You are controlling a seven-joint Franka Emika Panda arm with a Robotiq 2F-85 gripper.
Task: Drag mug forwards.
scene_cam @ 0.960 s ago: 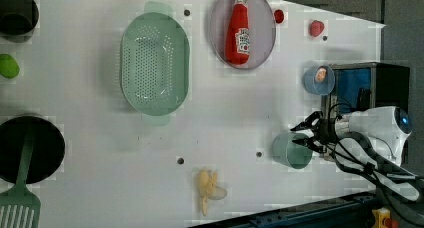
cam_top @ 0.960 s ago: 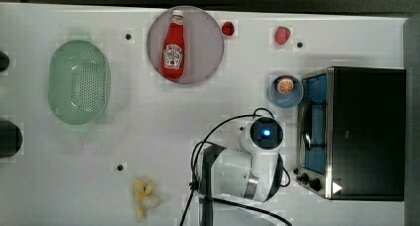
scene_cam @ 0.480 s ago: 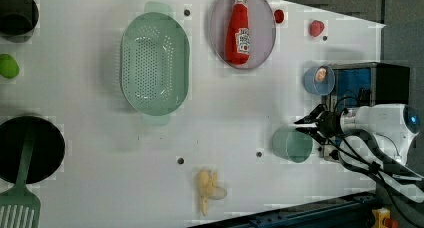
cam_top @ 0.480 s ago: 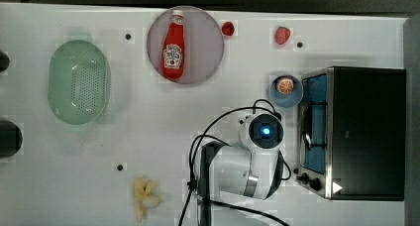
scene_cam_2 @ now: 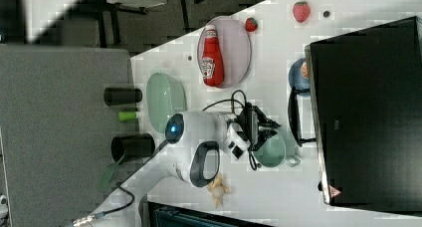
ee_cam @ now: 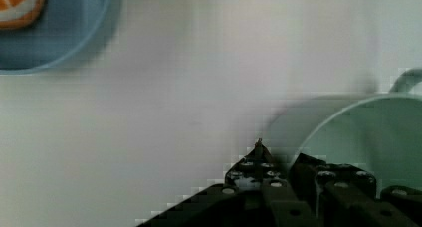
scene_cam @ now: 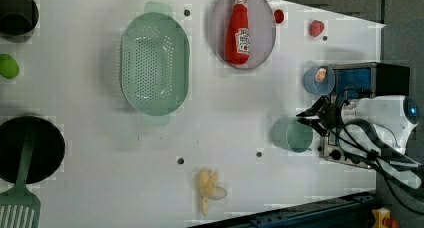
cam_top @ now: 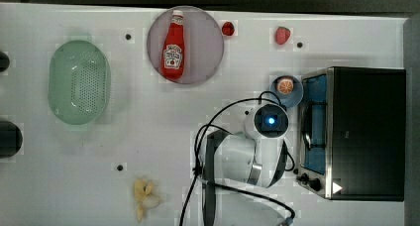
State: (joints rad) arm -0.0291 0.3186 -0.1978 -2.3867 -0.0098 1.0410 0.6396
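Wrist view shows our claw (ee_cam: 288,170) pinching the near rim of the mug (ee_cam: 368,132), one finger inside and one outside, so we can pull it along. We see the mug (scene_cam: 292,134) well in from the bench (scene_cam: 100,138) edge, beside the toaster oven (scene_cam: 370,78), below the blue cup (scene_cam: 317,79).

On the bench: one mug (scene_cam: 292,135), one blue cup (scene_cam: 317,79), one green basket (scene_cam: 154,70), one ketchup bottle (scene_cam: 238,34) on one plate (scene_cam: 266,33), two strawberries (cam_top: 228,28), one toaster oven (cam_top: 364,132), one banana (scene_cam: 207,189).
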